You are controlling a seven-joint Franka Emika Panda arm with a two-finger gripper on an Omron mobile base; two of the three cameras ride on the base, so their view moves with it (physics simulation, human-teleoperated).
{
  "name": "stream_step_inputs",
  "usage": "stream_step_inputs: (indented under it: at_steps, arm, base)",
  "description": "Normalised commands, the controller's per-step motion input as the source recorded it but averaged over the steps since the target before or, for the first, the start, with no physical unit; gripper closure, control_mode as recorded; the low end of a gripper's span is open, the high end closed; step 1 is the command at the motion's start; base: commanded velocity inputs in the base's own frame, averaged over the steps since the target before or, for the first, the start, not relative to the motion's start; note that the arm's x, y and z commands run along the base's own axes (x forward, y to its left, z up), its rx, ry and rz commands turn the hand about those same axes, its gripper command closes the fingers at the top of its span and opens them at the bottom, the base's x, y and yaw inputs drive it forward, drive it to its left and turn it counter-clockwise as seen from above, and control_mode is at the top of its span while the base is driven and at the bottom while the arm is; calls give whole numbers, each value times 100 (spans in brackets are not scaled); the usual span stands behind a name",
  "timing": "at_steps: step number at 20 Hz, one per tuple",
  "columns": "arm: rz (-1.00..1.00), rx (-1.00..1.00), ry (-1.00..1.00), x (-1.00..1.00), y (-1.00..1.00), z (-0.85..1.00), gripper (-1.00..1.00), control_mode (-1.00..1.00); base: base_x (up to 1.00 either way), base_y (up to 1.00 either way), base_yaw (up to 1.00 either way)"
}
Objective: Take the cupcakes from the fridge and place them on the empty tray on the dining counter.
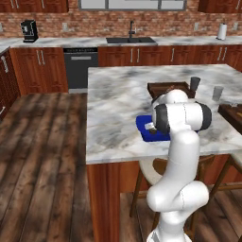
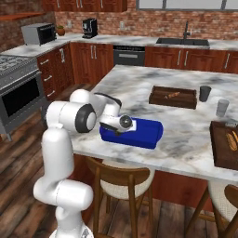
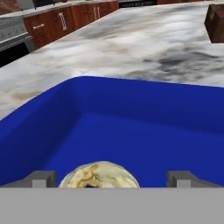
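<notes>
One cupcake (image 3: pixel 99 175), tan-topped, lies on the floor of the blue tray (image 3: pixel 131 118) in the hand view. It sits low between the two fingertips (image 3: pixel 43 178) of my gripper (image 3: pixel 113 179), which is open, with a clear gap on the cupcake's right. The tray (image 2: pixel 144 132) rests near the front edge of the marble dining counter (image 2: pixel 139 83). My hand (image 2: pixel 118 123) hovers over the tray's left end. From the left base view the arm covers most of the tray (image 1: pixel 144 127). The fridge is out of view.
A dark wooden tray (image 2: pixel 172 96) sits further back on the counter and another (image 2: pixel 225 144) at the right edge. Two cups (image 2: pixel 205 93) (image 2: pixel 222 108) stand between them. Wooden stools (image 2: pixel 121 181) are tucked under the counter's front edge. A stove (image 2: pixel 18 88) is at the left.
</notes>
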Motion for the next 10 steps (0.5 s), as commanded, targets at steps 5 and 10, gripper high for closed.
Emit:
stream_step_inputs:
  at_steps: [5, 10]
  arm:
    - [0, -2, -9, -19, 0, 51, -100, -100]
    - [2, -6, -10, -27, 0, 83, -100, -100]
  base:
    - [0, 0, 0]
    - [0, 0, 0]
